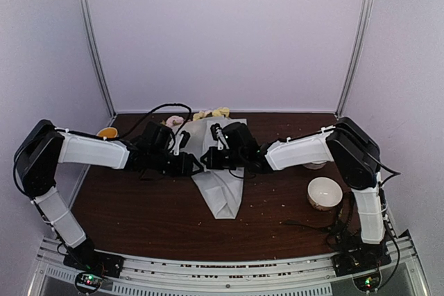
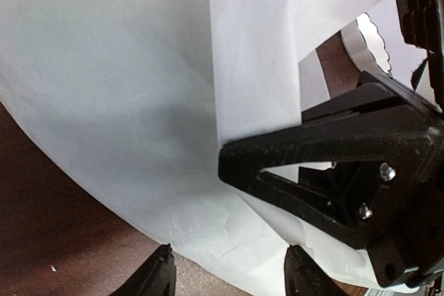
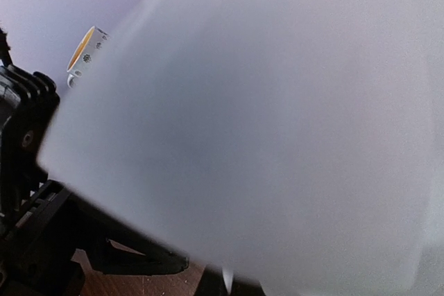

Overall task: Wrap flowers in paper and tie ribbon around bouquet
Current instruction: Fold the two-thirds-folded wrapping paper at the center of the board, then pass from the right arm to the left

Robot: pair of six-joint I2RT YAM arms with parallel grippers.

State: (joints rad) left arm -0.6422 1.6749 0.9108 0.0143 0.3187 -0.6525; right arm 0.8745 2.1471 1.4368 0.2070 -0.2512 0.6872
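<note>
The paper (image 1: 220,195) lies folded into a pale cone on the brown table, narrow end towards me. Yellow and pink flowers (image 1: 208,113) stick out of its far, wide end. Both grippers meet over the cone's middle. My left gripper (image 1: 195,166) is open; in the left wrist view its fingertips (image 2: 161,268) straddle the paper's (image 2: 139,102) near edge. My right gripper (image 1: 209,158) is shut on a fold of the paper, and its black fingers (image 2: 312,150) show in the left wrist view. The blurred paper (image 3: 263,136) fills the right wrist view. The ribbon is not in view.
A white patterned cup with an orange inside (image 1: 106,132) sits at the back left, also seen in the right wrist view. A white bowl (image 1: 325,193) stands at the right near the right arm. Crumbs dot the table (image 1: 139,213).
</note>
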